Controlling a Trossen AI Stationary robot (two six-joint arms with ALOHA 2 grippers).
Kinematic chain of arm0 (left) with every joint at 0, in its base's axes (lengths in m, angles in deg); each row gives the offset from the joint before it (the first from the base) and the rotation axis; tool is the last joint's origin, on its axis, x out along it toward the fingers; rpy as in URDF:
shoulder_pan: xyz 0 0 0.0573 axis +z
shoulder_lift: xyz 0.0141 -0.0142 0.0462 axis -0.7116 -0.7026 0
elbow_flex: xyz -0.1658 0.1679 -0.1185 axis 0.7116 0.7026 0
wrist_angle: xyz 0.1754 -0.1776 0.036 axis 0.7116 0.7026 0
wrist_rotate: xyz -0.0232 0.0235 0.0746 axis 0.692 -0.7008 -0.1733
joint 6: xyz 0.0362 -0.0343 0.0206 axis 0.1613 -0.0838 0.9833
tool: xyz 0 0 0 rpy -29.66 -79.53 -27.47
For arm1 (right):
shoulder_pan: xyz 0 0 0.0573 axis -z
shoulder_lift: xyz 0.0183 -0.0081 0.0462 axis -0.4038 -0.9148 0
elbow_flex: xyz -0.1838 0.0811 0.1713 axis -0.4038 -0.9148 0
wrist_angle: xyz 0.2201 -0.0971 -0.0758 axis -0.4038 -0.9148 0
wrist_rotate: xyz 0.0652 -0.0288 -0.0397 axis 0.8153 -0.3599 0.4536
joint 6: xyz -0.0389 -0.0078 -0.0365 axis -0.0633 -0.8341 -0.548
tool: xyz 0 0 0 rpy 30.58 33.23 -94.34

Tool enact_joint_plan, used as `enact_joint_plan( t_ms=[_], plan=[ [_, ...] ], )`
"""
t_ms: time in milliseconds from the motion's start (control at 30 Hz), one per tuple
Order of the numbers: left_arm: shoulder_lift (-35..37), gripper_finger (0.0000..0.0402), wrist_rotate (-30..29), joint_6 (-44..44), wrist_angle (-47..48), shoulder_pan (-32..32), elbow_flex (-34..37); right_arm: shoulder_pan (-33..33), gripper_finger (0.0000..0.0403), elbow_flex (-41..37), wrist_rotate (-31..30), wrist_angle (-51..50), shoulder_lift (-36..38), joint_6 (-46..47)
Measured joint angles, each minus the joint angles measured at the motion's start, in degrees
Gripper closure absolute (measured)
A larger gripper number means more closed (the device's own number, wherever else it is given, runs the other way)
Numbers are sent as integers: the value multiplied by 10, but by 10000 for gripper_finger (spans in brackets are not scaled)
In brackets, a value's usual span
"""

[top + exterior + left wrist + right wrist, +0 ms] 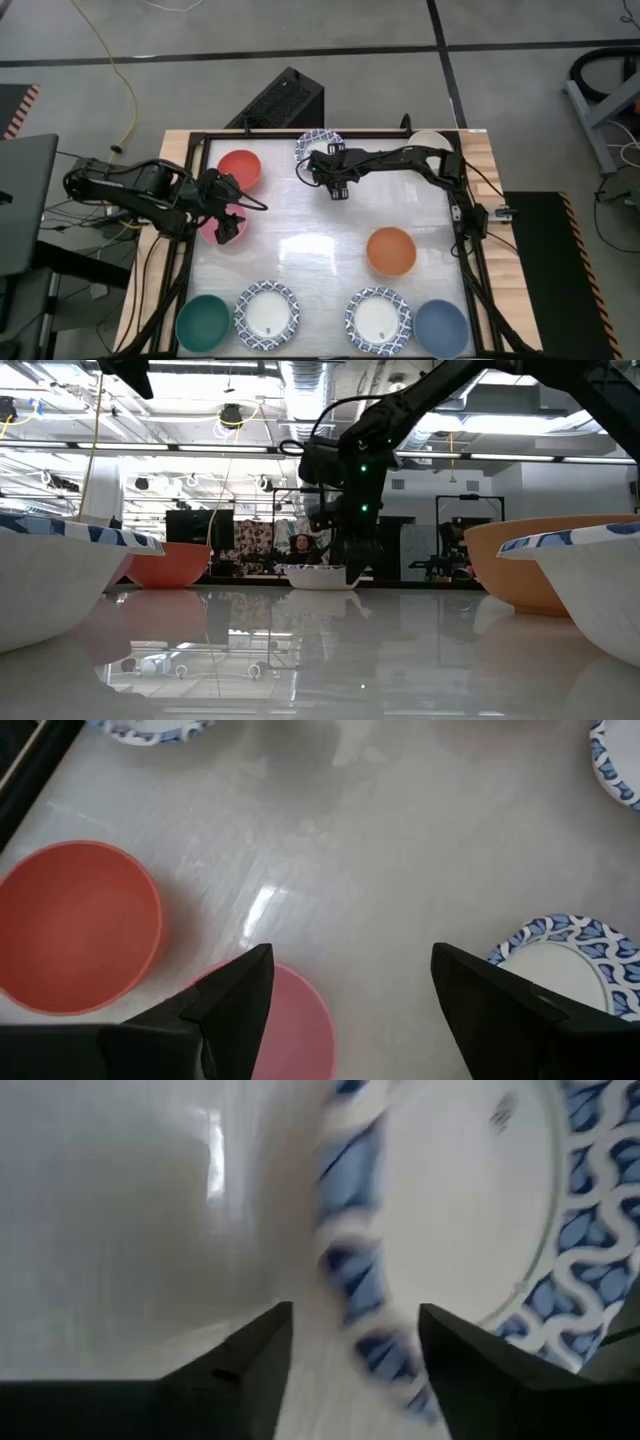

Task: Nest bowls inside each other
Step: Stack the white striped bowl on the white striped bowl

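Tabletop (320, 240), glossy white, black-framed, carries nine bowls, none nested yet.

Count, wide to small. Three shallow patterned bowls with blue rims: two along the near edge (266, 315) (378, 320), and a third patterned bowl (318, 146) at the far edge. Six plain bowls, one each: red bowl (240, 169) far left, pink bowl (222, 226) just nearer than it, green bowl (203, 323) and blue bowl (441, 327) at the near corners, orange bowl (391, 250) right of centre, cream bowl (430, 141) at the far right edge, partly hidden by the right arm.

Step in hand, as judged: the first pick-ups, the right arm reaching, the left held still.

Right gripper (338, 188) hangs low by the third patterned bowl; the right wrist view shows its jaws wide, the blurred blue rim between them, nothing gripped. Next it likely needs to straddle the rim and close.

Left gripper (232, 222) sits over the pink bowl, jaws wide, empty, one finger (232, 1005) above its rim. It must drop onto the rim, pinch, then carry the bowl into a neighbour, probably the red.
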Motion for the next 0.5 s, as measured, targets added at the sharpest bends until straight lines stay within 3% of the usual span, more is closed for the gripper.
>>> enact_joint_plan(
  t_ms=[333, 500],
  plan=[
    [0, 141, -1, 0, 0, 0, 0, -3, 383, 0, -1, -6, 10, 32],
    [0, 141, -5, 3, 0, 0, 0, -22, 387, 0, 5, 0, 42, 40]
  ],
)
